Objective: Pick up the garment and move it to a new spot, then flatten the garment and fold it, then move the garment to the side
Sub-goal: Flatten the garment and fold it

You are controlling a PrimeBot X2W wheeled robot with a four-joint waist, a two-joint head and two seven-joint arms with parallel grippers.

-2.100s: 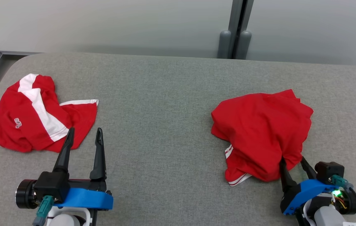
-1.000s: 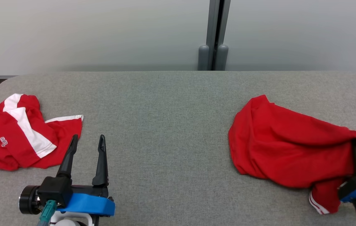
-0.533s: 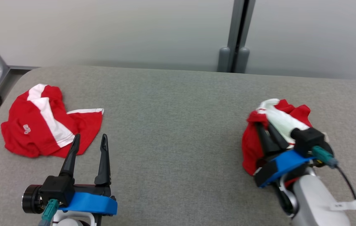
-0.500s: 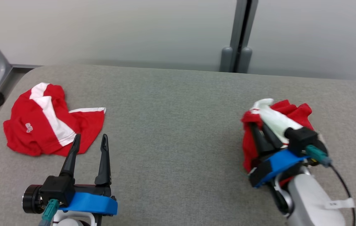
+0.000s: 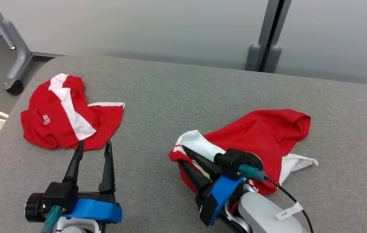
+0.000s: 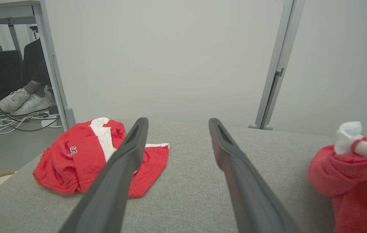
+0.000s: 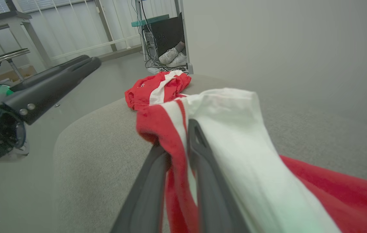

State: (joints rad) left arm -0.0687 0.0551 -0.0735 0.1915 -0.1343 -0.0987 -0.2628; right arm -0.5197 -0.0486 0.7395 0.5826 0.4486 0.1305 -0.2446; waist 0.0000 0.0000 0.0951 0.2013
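Grips the red garment with the right gripper, fingers clamped together on a bunched red-and-white edge, near the middle of the grey table. Carries a white fold draped over the upper finger, seen close in the right wrist view. Leaves the rest of the cloth crumpled on the table, trailing off to the right, with a white flap poking out at its right side. Hovers the left gripper low at the near left, fingers spread apart around nothing, tips just beside the near edge of a second red shirt with a white stripe, heaped at the table's left end, well apart from the held garment.
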